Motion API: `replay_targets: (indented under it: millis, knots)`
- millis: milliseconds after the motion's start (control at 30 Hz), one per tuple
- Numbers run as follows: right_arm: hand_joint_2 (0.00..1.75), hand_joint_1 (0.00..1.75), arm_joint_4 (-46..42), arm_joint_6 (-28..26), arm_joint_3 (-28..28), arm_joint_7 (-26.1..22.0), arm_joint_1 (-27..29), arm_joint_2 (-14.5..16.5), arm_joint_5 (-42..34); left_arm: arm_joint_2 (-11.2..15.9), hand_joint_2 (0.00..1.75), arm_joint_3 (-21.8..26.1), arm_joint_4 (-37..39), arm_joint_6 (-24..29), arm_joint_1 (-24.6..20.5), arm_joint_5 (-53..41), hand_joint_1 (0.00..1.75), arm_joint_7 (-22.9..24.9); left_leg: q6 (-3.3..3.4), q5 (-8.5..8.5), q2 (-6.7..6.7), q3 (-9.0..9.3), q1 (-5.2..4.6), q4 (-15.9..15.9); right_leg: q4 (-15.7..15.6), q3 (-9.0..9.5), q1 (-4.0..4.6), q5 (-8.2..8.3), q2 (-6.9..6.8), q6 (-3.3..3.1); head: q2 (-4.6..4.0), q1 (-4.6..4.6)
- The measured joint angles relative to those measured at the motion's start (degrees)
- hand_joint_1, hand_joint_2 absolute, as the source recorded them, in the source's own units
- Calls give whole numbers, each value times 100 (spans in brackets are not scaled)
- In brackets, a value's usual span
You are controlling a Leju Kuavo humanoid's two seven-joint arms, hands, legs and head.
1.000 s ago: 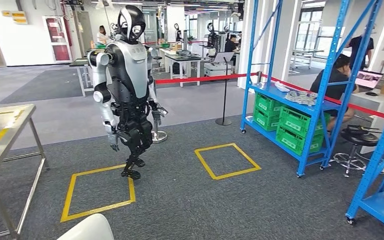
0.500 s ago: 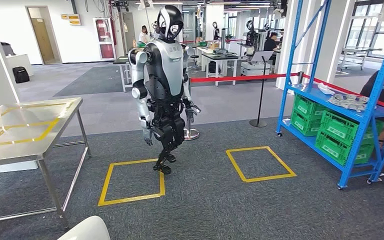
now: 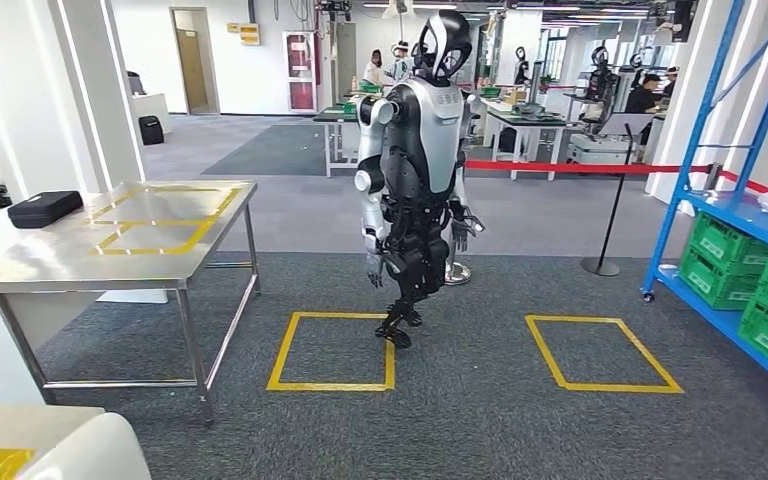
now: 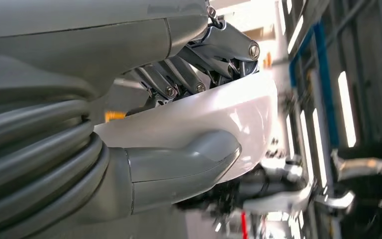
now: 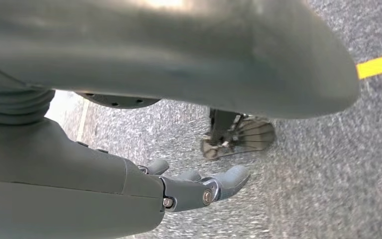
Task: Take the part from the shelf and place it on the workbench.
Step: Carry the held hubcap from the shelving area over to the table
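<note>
Grey carpet ahead, bench left; left robot hand grips a white part, right robot hand hangs loosely curled, holding nothing.

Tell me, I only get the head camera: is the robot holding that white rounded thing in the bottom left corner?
Observer: Yes. The left wrist view shows the left hand gripping the white part, thumb on one side, grey fingers on the other.
Operator: And its other hand?
Observer: The right hand holds nothing; its fingers are apart.
Operator: What is beneath it?
Observer: Grey carpet, with a yellow line crossing it.
</note>
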Motion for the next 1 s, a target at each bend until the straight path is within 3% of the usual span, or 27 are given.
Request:
replay_targets:
  millis: [33,100,167,233,300,333,400,433,500,567,600,667,700,767,800,867,900,933,1000]
  knots:
    - [0,0,0,1,-11,-7,1,-2,-13,50,175,140,-77,-15,-9,74,175,11,-15,4,-74,-8,-2,3,-352,139,6,143,130,-27,0,-3]
    - [0,0,0,9,-30,-25,2,-5,-33,134,175,398,-204,-35,-29,166,175,20,-73,28,-211,-40,7,-2,-678,267,17,213,266,-47,0,-7]
    - [0,0,0,16,-45,-51,-11,2,-64,226,175,617,-289,-76,-39,229,175,31,-151,59,-335,-71,21,-25,-731,297,9,229,136,-65,0,-9]
    - [0,0,0,8,-73,-87,-31,12,-103,323,175,791,-343,-114,-43,238,175,30,-203,-39,-153,-155,-4,116,-805,343,-18,267,-17,-121,0,-29]
    - [0,0,0,-5,-113,-96,-34,17,-128,399,175,893,-363,-126,-51,206,175,21,-239,-360,225,-403,-23,656,-841,365,-22,283,-171,-167,0,-51]
    - [0,0,0,-10,-132,-90,-27,17,-137,429,175,921,-364,-129,-49,192,175,19,-262,-541,340,-567,-12,1023,-841,364,-18,278,-255,-179,0,-57]
    - [0,0,0,-16,-162,-78,-14,19,-145,472,175,956,-363,-131,-27,177,175,16,-309,-669,431,-733,19,1446,-838,365,-20,265,-425,-183,0,-61]
    - [0,0,0,-17,-172,-75,-12,21,-146,490,175,968,-364,-131,-20,172,175,15,-331,-583,460,-670,35,1367,-834,369,-27,256,-507,-175,0,-62]
    - [0,0,0,-17,-185,-73,-16,27,-148,520,175,984,-366,-131,-21,165,175,12,-364,-258,636,-264,55,659,-808,386,-39,226,-646,-132,0,-65]
    - [0,0,0,-17,-189,-72,-18,28,-148,539,175,994,-371,-132,-24,161,175,11,-322,-84,819,78,35,57,-764,399,-21,181,-756,-63,0,-68]
    - [0,0,0,-18,-189,-71,-19,28,-148,545,175,998,-374,-133,-22,159,175,11,-283,-76,850,133,21,-53,-750,406,-7,168,-805,-33,0,-67]
    - [0,0,0,-18,-191,-70,-32,29,-148,554,175,1010,-381,-133,-9,159,175,10,-196,-65,726,113,7,-53,-747,423,-2,155,-904,18,0,-62]
    - [0,0,0,-18,-191,-70,-42,29,-148,559,175,1021,-385,-133,-3,158,175,9,-162,-54,670,106,15,-61,-721,419,-17,127,-872,53,0,-61]
    - [0,0,0,-17,-192,-71,-54,30,-149,565,175,1042,-400,-133,-9,157,175,4,-94,-25,558,101,40,-84,-393,281,-49,-92,-592,121,0,-52]
    - [0,0,0,-17,-192,-71,-52,30,-150,565,175,1048,-405,-133,-12,156,175,3,-73,-16,504,90,49,-86,-53,126,-61,-274,-409,142,0,-44]
    - [0,0,0,-19,-193,-68,-37,30,-150,563,175,1050,-407,-133,-14,153,175,4,-49,-7,373,67,50,-78,706,-238,-63,-590,-254,152,0,-34]
    - [0,0,0,-19,-194,-66,-29,30,-150,563,175,1051,-406,-133,-11,151,175,6,-47,-4,299,61,48,-71,894,-337,-62,-613,-241,148,0,-33]
    - [0,0,0,-20,-194,-64,-24,30,-149,563,175,1051,-406,-133,-10,150,175,7,-49,-2,221,57,48,-62,870,-334,-63,-526,-232,137,0,-32]
    - [0,0,0,-20,-194,-63,-21,30,-148,563,175,1052,-407,-133,-9,150,175,9,-69,-1,64,55,58,-38,181,-21,-75,-118,-105,101,0,-30]
